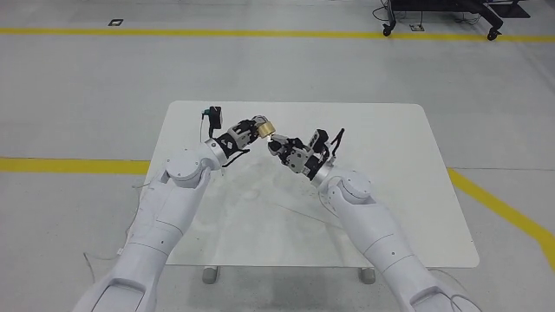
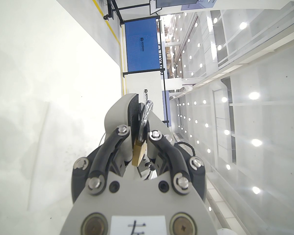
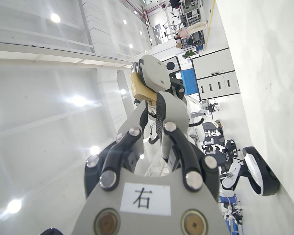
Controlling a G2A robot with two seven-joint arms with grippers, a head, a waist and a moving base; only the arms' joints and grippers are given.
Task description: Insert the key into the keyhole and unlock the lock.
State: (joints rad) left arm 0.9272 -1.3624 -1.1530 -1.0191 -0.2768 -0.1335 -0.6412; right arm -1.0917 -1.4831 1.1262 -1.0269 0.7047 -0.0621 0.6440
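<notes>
The brass padlock [image 1: 267, 127] with its silver shackle [image 2: 146, 113] is held above the white table, and my left gripper [image 1: 257, 128] is shut on it. In the left wrist view its brass body [image 2: 139, 153] sits between the fingers [image 2: 121, 116]. My right gripper [image 1: 279, 147] faces it from the right, shut on the small key [image 3: 150, 102]. The key's tip meets the underside of the padlock [image 3: 140, 88]. Most of the key is hidden by the right fingers [image 3: 170, 110].
The white table [image 1: 390, 182] lies under both arms, with bare surface on every side of the grippers. Its far edge runs just behind them. A yellow floor line [image 1: 78, 165] passes to the left.
</notes>
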